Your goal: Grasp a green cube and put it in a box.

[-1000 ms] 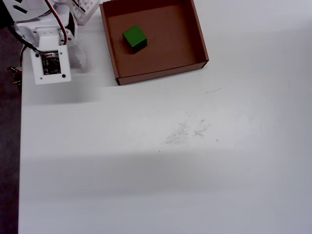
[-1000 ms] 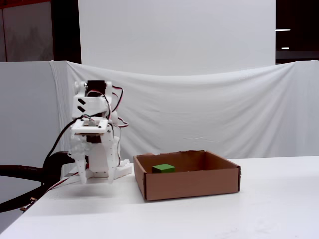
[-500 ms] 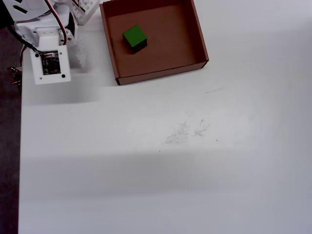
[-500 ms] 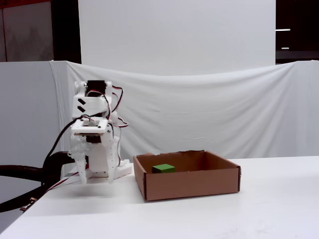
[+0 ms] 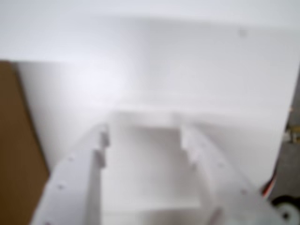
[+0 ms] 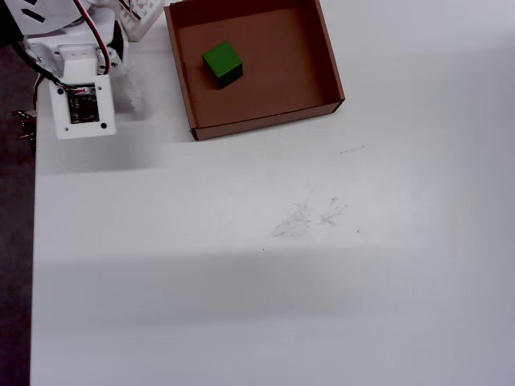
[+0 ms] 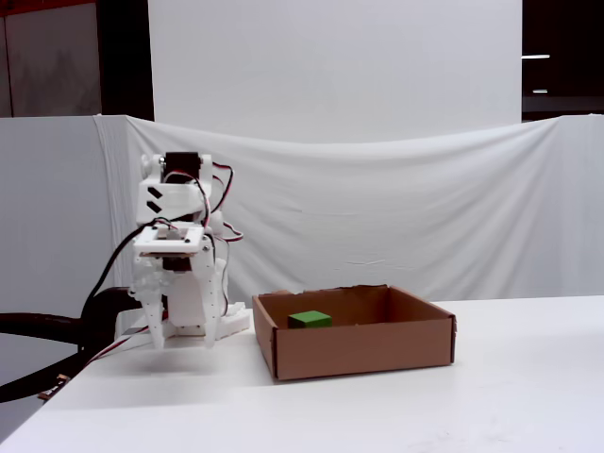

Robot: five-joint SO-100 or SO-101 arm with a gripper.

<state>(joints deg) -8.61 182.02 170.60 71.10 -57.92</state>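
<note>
The gripper [image 5: 143,140] points down at bare table [image 5: 187,70] beside the box, its two fingers [image 5: 197,145] spread apart with nothing between them; the wrist view is blurred, so how wide the gap is can only be roughly judged. In the overhead view the arm [image 6: 80,88] sits folded at the table's top-left corner, just left of the box [image 6: 330,60]. Over the last second almost nothing has changed: the arm has only crept a touch further back toward its base, and the cube and box lie exactly as they did.

That stillness suggests the job is finished and the arm is settling into rest. The green cube [image 6: 222,63] lies flat on the box floor, in the left half near the wall closest to the arm, apart from the gripper with that wall between them. The fixed view shows the same: cube [image 7: 310,319] inside the box, arm standing to its left.
</note>
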